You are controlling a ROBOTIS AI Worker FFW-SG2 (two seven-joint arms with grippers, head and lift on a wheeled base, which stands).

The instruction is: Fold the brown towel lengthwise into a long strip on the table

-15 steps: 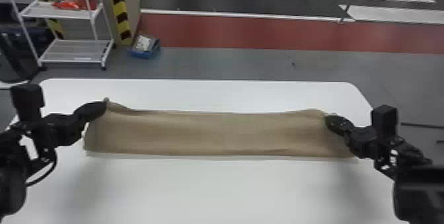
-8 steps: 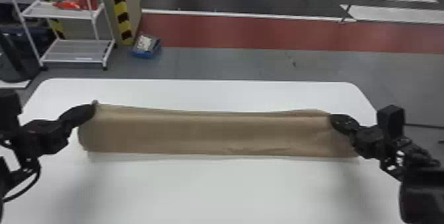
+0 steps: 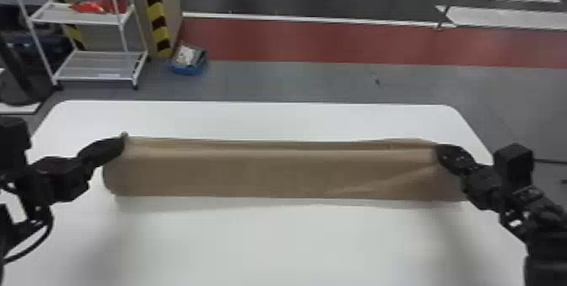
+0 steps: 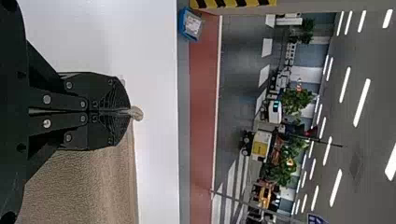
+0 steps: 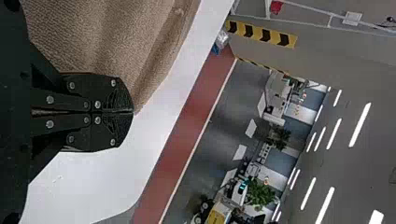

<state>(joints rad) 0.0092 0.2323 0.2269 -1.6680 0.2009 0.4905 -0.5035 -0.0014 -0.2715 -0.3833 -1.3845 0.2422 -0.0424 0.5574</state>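
In the head view my left gripper is at the towel's far left corner and my right gripper at its far right corner. The brown towel stretches between them as a long band across the table. In the left wrist view the left gripper is shut on the towel, a small tip of cloth poking out past its fingers. The right wrist view has the right gripper shut, with the towel running right up to its fingertips.
The white table extends in front of and behind the towel. Beyond it on the floor stand a white shelf rack and a blue box, both toward the left.
My left gripper has moved outward to the left, pulling the towel's left end with it. The right gripper has shifted slightly right, and diagonal creases now show near the towel's right end.
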